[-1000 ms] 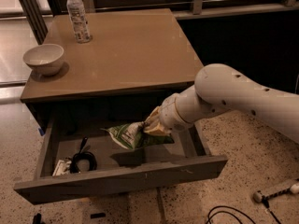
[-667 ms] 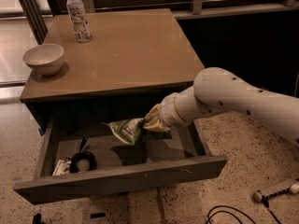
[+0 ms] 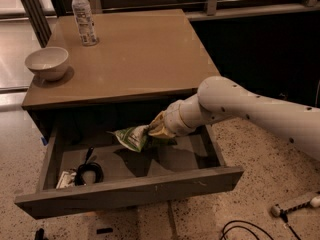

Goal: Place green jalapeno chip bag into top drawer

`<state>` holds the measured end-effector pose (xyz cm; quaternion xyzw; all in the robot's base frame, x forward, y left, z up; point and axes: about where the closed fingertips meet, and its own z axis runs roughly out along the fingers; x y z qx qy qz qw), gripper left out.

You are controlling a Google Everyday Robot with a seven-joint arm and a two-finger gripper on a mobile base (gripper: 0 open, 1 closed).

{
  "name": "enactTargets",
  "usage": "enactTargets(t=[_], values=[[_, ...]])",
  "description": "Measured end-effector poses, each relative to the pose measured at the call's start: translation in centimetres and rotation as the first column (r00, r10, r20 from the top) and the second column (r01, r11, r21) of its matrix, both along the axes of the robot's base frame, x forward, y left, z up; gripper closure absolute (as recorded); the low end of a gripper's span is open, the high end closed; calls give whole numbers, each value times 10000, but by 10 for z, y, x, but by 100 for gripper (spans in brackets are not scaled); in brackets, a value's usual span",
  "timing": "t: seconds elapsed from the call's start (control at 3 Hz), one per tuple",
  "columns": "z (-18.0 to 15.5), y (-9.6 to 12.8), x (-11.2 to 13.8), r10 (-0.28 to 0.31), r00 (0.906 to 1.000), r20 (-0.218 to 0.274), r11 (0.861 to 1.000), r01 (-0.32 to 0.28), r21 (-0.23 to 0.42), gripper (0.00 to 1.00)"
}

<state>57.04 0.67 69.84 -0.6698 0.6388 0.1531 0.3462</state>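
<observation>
Over open top drawer (image 3: 130,190), gripper (image 3: 151,130) jaws tight on green jalapeno chip bag (image 3: 130,136), lengthwise leftward.

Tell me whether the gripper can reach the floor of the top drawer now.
Probably yes: the gripper holds the green jalapeno chip bag over the open top drawer, and the floor beneath looks bare.

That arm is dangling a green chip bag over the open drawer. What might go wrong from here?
The gripper pinches the green jalapeno chip bag near its middle above the top drawer; the glossy bag might slip early.
The gripper sits just under the table edge, so lifting straight up may bump it.
A black cable lies at the drawer's left; the bag could land on it.
</observation>
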Motion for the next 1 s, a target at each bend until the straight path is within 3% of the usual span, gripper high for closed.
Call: enactTargets(t=[1.0], values=[[-57, 10, 16, 356, 9946, -972, 9974, -415, -596, 100]])
